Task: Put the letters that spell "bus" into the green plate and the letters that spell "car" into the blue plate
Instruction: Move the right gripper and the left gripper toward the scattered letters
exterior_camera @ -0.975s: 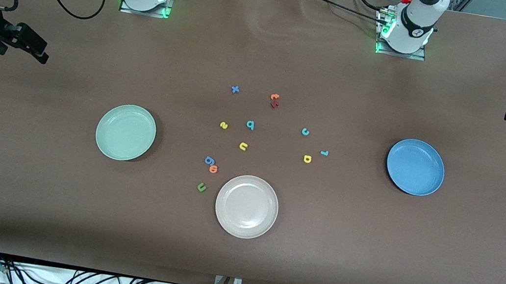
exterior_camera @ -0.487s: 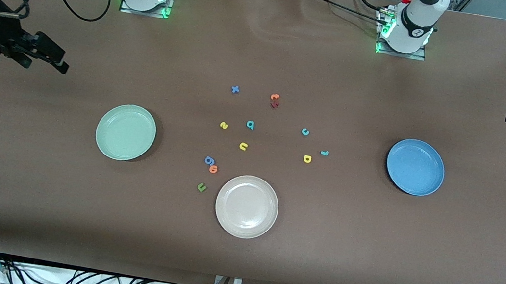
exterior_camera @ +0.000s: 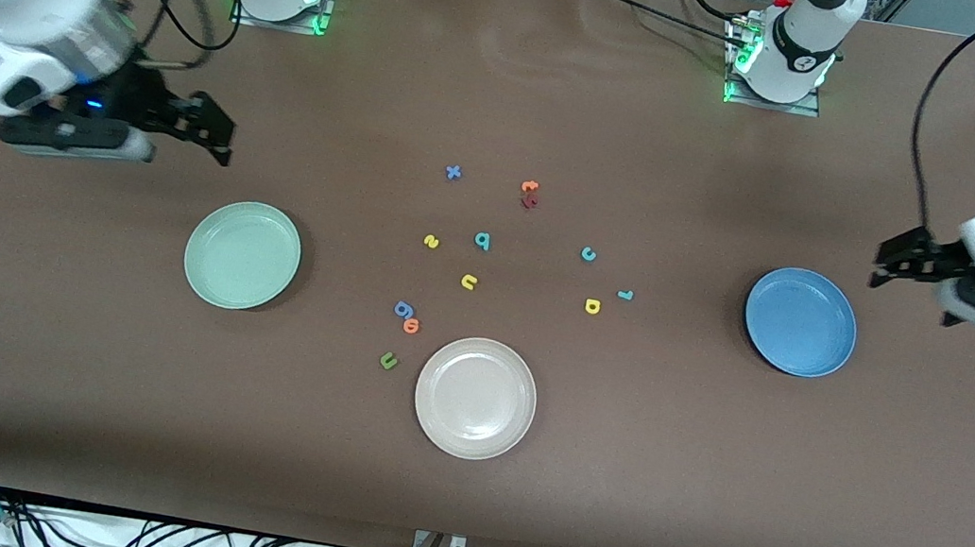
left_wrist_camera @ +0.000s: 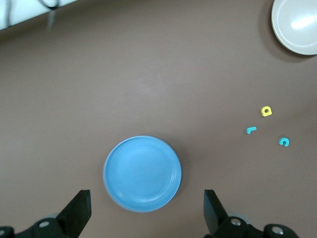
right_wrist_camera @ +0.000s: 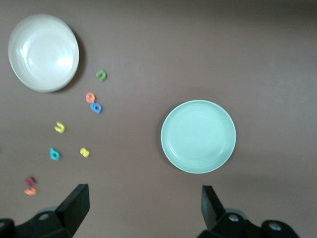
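The green plate [exterior_camera: 242, 255] [right_wrist_camera: 198, 136] lies toward the right arm's end and the blue plate [exterior_camera: 800, 322] [left_wrist_camera: 142, 173] toward the left arm's end. Between them lie the teal b [exterior_camera: 482, 240] [right_wrist_camera: 54, 154], yellow s [exterior_camera: 431, 242] and yellow u [exterior_camera: 469, 282]. Closer to the blue plate are the teal c [exterior_camera: 588, 254] [left_wrist_camera: 284, 142], teal r [exterior_camera: 625, 295] and yellow a [exterior_camera: 592, 306]. My right gripper [exterior_camera: 216, 135] [right_wrist_camera: 143, 213] hangs open and empty over bare table beside the green plate. My left gripper [exterior_camera: 892, 259] [left_wrist_camera: 146, 218] is open and empty over the table by the blue plate.
A beige plate [exterior_camera: 476, 398] lies nearest the front camera. Near it are a dark green u [exterior_camera: 388, 360], an orange o [exterior_camera: 411, 326] and a blue g [exterior_camera: 403, 308]. A blue x [exterior_camera: 453, 173], an orange t [exterior_camera: 529, 187] and a dark red letter [exterior_camera: 528, 202] lie toward the bases.
Both arms have swung in from the table's ends. The right gripper has come close to the green plate, the left gripper close to the blue plate. Letters and plates have not moved.
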### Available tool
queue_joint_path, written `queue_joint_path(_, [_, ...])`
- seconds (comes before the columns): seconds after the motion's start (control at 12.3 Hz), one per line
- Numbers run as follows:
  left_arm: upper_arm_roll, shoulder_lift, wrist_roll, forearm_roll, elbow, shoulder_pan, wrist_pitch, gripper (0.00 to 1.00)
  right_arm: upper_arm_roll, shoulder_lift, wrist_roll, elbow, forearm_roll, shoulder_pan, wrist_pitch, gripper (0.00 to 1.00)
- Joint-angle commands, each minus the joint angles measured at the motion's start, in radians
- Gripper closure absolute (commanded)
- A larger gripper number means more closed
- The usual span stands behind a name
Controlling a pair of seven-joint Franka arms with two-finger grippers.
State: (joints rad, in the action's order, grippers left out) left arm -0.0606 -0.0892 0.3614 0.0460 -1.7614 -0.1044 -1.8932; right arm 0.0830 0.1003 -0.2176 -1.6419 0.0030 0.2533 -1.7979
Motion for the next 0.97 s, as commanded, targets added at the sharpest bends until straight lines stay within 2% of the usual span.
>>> queue_joint_path(0.0, [-0.004, 0.028, 0.005, -0.006, -0.116, -0.030, -0.087, 0.00, -0.008, 0.079, -0.066, 0.005, -0.067, 0.108, -0.006, 0.00])
queue_joint_path(0.16, [-0.004, -0.026, 0.016, -0.018, -0.115, -0.044, -0.185, 0.00, -0.008, 0.146, -0.152, 0.005, -0.067, 0.190, -0.017, 0.00])
queue_joint_path(0.49, [-0.010, -0.069, 0.019, -0.003, -0.156, -0.052, -0.179, 0.00, -0.008, 0.266, -0.268, 0.005, -0.064, 0.289, -0.113, 0.00])
queue_joint_path(0.73, [-0.008, -0.159, -0.169, -0.003, -0.161, -0.144, -0.188, 0.00, -0.008, 0.334, -0.368, 0.007, -0.066, 0.290, -0.198, 0.01])
queue_joint_path(0.89, [-0.007, -0.231, -0.188, -0.001, -0.155, -0.193, -0.216, 0.00, -0.012, 0.369, -0.403, 0.011, -0.067, 0.284, -0.234, 0.01])
